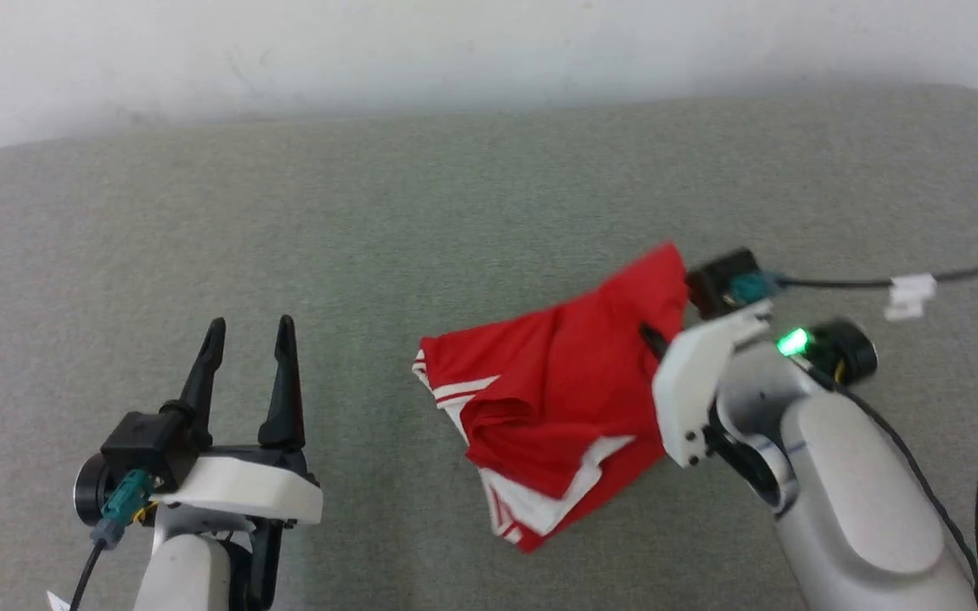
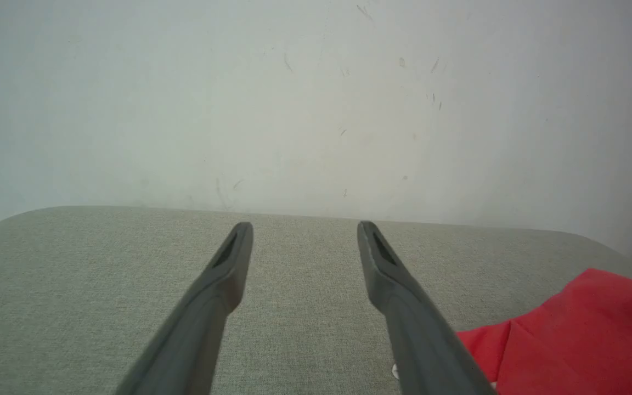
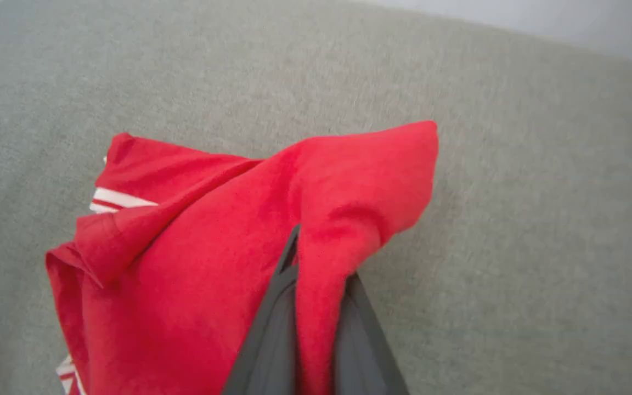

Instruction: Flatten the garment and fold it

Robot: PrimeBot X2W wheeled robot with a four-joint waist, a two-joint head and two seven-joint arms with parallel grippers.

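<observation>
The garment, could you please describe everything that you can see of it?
The garment is soft bright red cloth with white parts and thin red-and-white striped trim. It lies crumpled and creased, not flattened, on the grey padded surface. One red fold is raised and pinched between the fingers of the right gripper.

R hand fingertips partly hidden w/in fold of garment.
</observation>
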